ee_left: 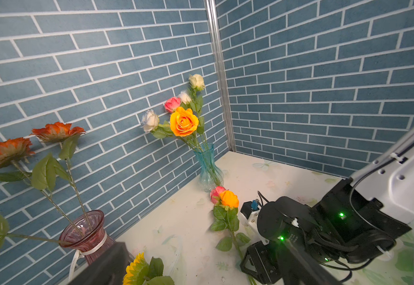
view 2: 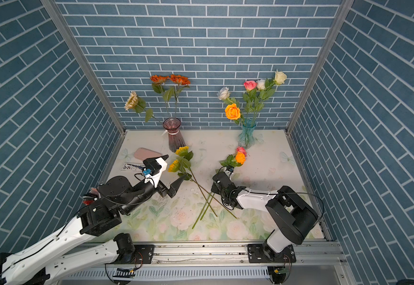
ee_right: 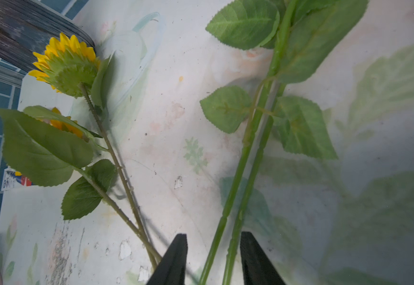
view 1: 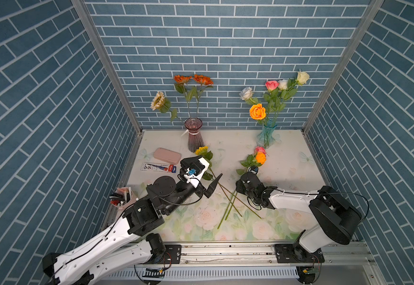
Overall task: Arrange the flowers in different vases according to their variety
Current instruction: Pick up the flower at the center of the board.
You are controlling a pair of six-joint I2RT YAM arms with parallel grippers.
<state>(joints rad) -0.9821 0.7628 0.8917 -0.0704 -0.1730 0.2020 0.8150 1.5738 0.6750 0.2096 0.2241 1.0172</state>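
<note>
Rose pick-up step: right end effector half-open, straddling two rose stems flat on desk (no clamp yet). Left end effector wide, empty. Next, probably: close, lift, aqua vase.

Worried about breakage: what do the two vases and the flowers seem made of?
Purple vase: ribbed, glossy, see-through, likely tinted glass. Blue vase: ribbed, translucent, glass or clear plastic. Flowers: matte, cloth-like petals, uniform stems, probably fabric and plastic.
</note>
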